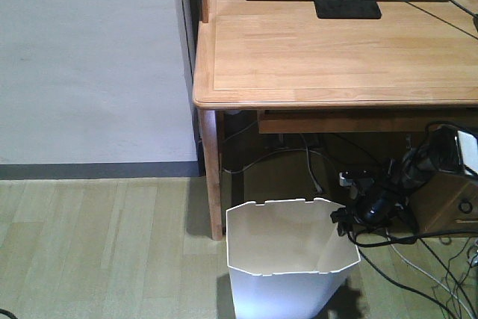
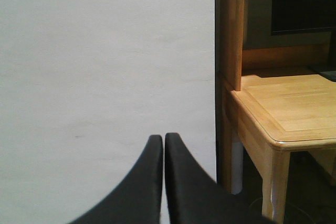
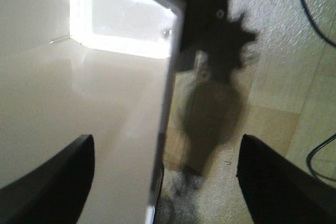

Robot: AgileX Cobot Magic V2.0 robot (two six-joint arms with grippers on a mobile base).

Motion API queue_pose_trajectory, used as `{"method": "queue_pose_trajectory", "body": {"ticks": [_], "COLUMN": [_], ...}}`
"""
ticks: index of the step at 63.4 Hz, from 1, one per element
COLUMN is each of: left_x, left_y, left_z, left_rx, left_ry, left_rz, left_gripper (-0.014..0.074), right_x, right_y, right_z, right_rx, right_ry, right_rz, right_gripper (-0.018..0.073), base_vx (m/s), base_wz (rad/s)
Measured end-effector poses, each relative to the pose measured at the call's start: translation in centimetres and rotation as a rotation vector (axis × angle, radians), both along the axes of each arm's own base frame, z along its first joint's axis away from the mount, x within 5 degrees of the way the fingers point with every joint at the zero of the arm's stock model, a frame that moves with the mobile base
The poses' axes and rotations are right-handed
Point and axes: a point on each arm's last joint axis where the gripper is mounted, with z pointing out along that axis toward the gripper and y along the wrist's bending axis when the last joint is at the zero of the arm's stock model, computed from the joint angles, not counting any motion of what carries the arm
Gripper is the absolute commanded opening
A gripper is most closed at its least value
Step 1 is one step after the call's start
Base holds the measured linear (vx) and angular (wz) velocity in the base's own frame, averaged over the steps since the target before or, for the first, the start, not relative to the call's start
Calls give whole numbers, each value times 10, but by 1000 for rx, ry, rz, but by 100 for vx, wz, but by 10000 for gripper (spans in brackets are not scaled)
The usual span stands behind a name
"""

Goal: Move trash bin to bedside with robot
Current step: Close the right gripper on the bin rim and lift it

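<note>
The white trash bin (image 1: 287, 259) stands upright on the wooden floor in front of the desk leg, its notched rim and cream inside showing. My right gripper (image 1: 345, 223) hangs at the bin's right rim. In the right wrist view it (image 3: 165, 145) is open, and the bin's thin wall (image 3: 163, 108) runs between its fingers, one finger over the inside (image 3: 79, 87) and one outside over the floor. My left gripper (image 2: 163, 137) is shut on nothing and faces a blank white wall. The bedside is out of view.
A light wooden desk (image 1: 336, 50) stands behind the bin, its leg (image 1: 213, 177) close to the bin's left rear. Tangled black and white cables (image 1: 418, 259) lie under the desk on the right, beside a wooden drawer unit (image 1: 448, 199). A white wall (image 1: 89, 57) fills the left.
</note>
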Motion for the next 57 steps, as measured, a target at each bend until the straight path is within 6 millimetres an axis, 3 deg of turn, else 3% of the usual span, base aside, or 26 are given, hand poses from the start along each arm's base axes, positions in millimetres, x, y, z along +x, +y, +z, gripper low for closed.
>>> {"method": "queue_pose_trajectory", "body": {"ticks": [15,25,33,44,57], "left_x": [0,0,0,0,0], "left_y": [0,0,0,0,0], "left_z": [0,0,0,0,0], "left_rx": [0,0,0,0,0], "left_ry": [0,0,0,0,0], "left_rz": [0,0,0,0,0], "left_gripper": [-6,-6,-6,-6,-6], "right_x": [1,3,3,2,7], "right_y": [-8,-4,2,8,3], "right_z": [-34,-48,-58,-68,-68], "right_rx": [12,21,35,61,74], "right_ry": [20,29,56,108,100], "right_rz": [-19,-7,3,0,-27], "right_gripper": [514,442,307,-17,-8], "base_vx": [0,0,0,0,0], "base_wz": [0,0,0,0,0]}}
